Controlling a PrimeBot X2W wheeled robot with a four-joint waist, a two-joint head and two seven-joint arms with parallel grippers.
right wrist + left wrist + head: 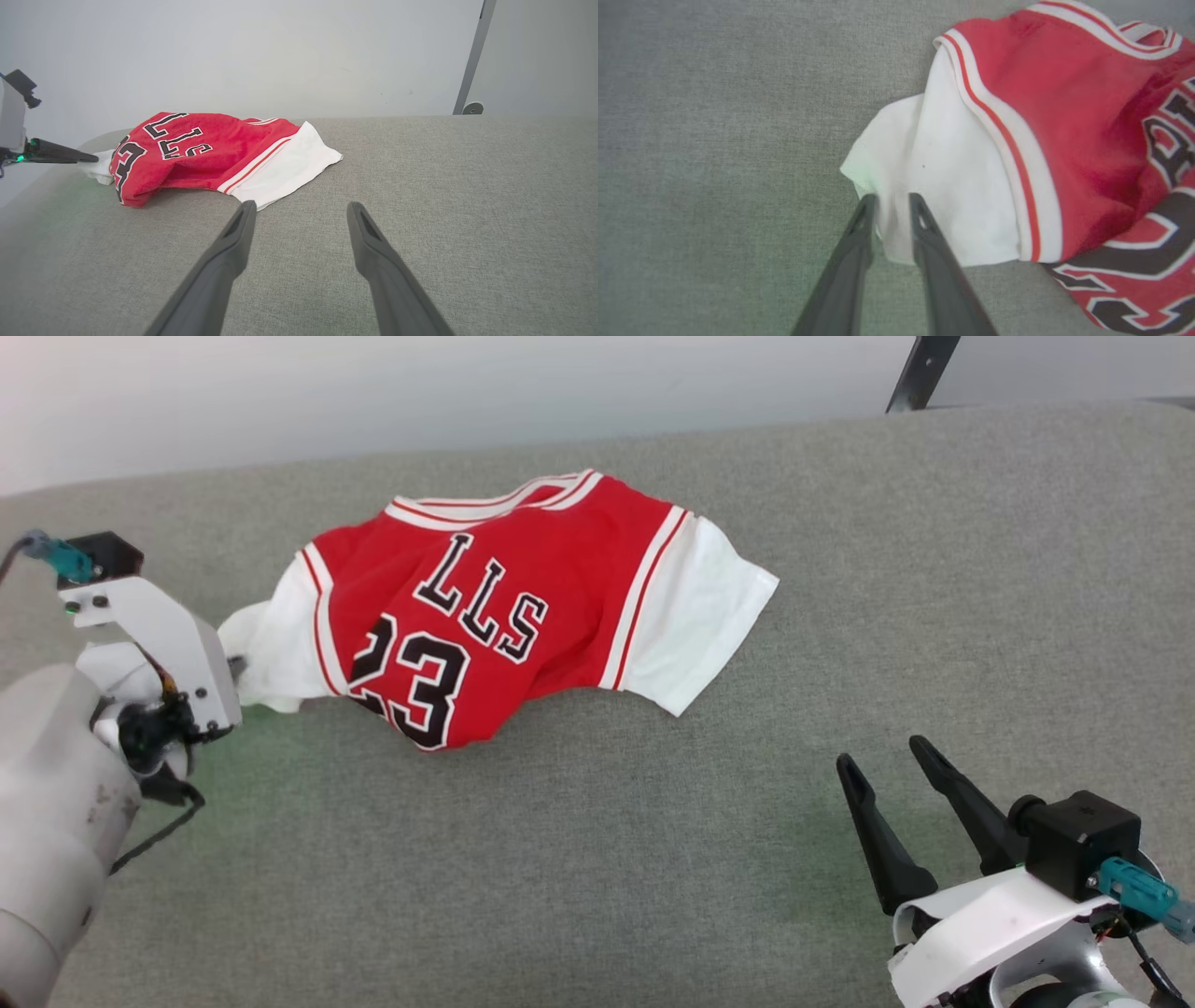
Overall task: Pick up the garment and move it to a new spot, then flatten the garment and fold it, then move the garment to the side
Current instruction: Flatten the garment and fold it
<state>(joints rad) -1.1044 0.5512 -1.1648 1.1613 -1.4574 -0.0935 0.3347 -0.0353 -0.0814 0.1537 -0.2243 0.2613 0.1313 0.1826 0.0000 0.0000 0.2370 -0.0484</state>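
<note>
The red jersey-style shirt with white sleeve ends and black "23" (504, 607) is seen crumpled on the grey fabric-covered worktop (653, 859), one sleeve end at the left claw (892, 203).
The left claw's fingers are parted by a narrow gap with the white sleeve end between them; whether the cloth is pinched cannot be told. The right claw (882, 753) is held wide open and empty, well apart from the shirt's other sleeve. Bare worktop is left in front and to the right; the far edge meets a pale wall (373, 392). The shirt's hem is tucked under and its lettering is partly folded away.
</note>
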